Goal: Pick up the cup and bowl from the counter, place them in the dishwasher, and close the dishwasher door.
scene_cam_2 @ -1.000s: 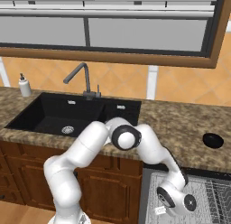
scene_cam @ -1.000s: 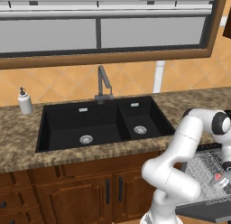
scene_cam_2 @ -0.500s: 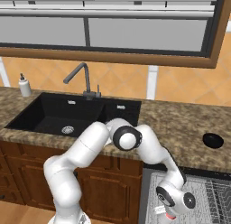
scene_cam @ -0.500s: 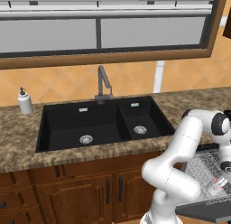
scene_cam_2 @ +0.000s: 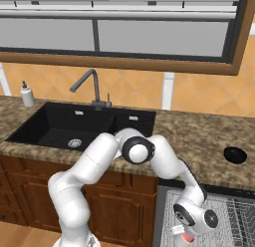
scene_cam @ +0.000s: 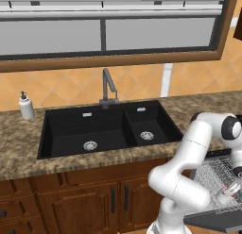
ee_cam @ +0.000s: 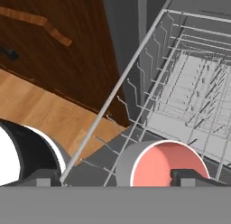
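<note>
The cup (ee_cam: 166,166) sits in the dishwasher (ee_cam: 189,96) rack with its wall between the spread fingers (ee_cam: 191,176); lift straight up so it does not tip; then fetch the bowl (scene_cam_2: 234,155) on the counter (scene_cam_2: 199,141).

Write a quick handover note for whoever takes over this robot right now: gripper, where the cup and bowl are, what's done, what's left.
Gripper: open, low over the dishwasher rack, fingers either side of the cup's wall.
Cup: upright in the rack's front corner, red inside facing up; looks released.
Bowl: dark, on the counter to the right of the sink, untouched.
Dishwasher door: open, folded down.
Done: cup in the dishwasher.
Left: lift clear, fetch the bowl, rack it, close the door.
</note>
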Tool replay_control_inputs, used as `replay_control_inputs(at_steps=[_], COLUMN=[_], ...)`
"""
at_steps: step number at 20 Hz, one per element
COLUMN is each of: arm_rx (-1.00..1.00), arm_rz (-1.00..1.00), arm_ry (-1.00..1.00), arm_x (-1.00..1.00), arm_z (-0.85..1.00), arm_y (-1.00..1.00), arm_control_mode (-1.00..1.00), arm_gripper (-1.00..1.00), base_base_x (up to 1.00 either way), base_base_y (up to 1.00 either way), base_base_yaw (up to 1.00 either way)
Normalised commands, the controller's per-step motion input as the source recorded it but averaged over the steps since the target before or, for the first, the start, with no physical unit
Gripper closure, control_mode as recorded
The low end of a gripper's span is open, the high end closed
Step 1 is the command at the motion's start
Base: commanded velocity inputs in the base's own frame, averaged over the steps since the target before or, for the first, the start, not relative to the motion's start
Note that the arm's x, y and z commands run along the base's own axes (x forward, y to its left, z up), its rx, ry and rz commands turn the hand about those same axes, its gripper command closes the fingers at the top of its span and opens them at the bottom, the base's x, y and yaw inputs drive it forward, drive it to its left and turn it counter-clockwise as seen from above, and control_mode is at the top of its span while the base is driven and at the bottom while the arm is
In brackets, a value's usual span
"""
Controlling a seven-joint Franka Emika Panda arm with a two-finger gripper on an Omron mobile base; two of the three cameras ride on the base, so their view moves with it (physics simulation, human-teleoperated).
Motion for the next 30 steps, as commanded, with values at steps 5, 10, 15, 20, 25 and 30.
replay_control_inputs(at_steps=[5, 10, 15, 20, 25, 30], arm_rx=[-0.01, -0.01, -0.12, -0.14, -0.17, -0.24], arm_rz=[-0.01, -0.01, 0.02, 0.00, -0.01, -0.13], arm_ry=[0.03, 0.00, 0.03, 0.21, 0.19, 0.00], arm_x=[-0.09, -0.20, 0.00, 0.01, 0.02, 0.00], arm_z=[0.68, 0.97, 1.00, 1.00, 1.00, 0.95], arm_y=[-0.16, 0.00, 0.00, 0.02, 0.08, 0.17], arm_control_mode=[-1.00, -1.00, -1.00, -1.00, -1.00, -1.00], arm_gripper=[-1.00, -1.00, -1.00, -1.00, -1.00, -1.00], base_base_x=[0.00, 0.00, 0.00, 0.00, 0.00, 0.00], base_base_y=[0.00, 0.00, 0.00, 0.00, 0.00, 0.00], base_base_yaw=[0.00, 0.00, 0.00, 0.00, 0.00, 0.00])
